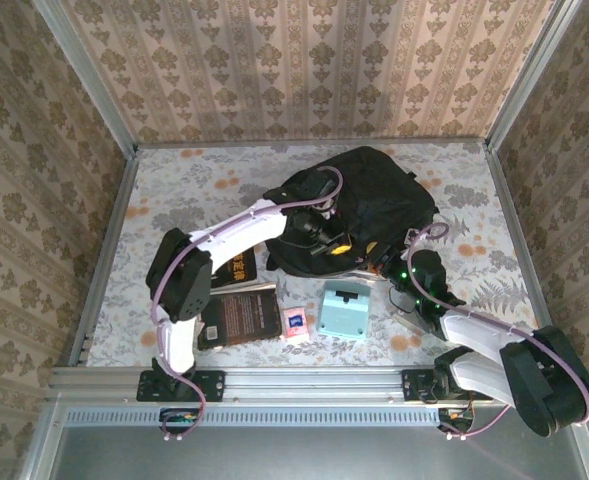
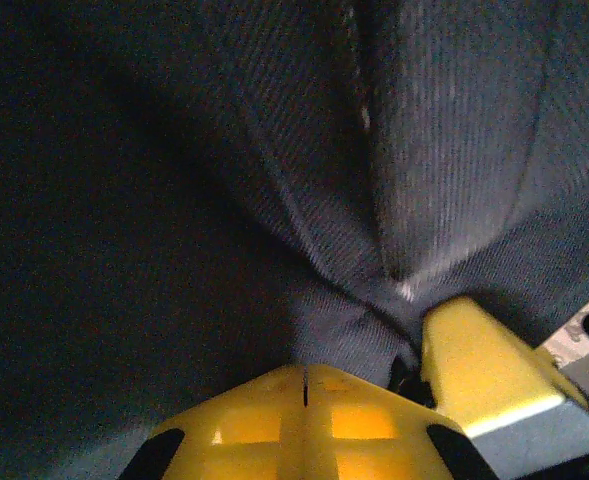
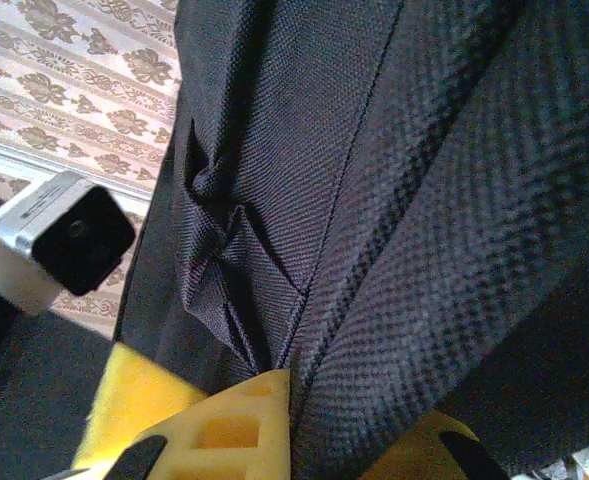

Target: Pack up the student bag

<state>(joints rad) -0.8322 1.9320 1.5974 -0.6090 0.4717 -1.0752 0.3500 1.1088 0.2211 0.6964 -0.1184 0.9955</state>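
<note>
The student bag (image 1: 379, 190) sits far-centre on the table (image 1: 174, 190), open tabletop left of it; books (image 1: 239, 315) and a teal box (image 1: 342, 308) crowd the near edge. Left gripper (image 1: 332, 243) is shut on nothing, over the bag; right gripper (image 1: 382, 258) clenches bag fabric

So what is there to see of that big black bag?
The bag is a large black backpack of soft woven cloth, rounded on top. It lies slumped on the far middle of the flowered table. Close up, the weave looks coarse, with a stitched seam and puckered folds. Only the right gripper holds its near side, shut on a fold of the cloth; the left gripper is shut and empty against the cloth.
</note>
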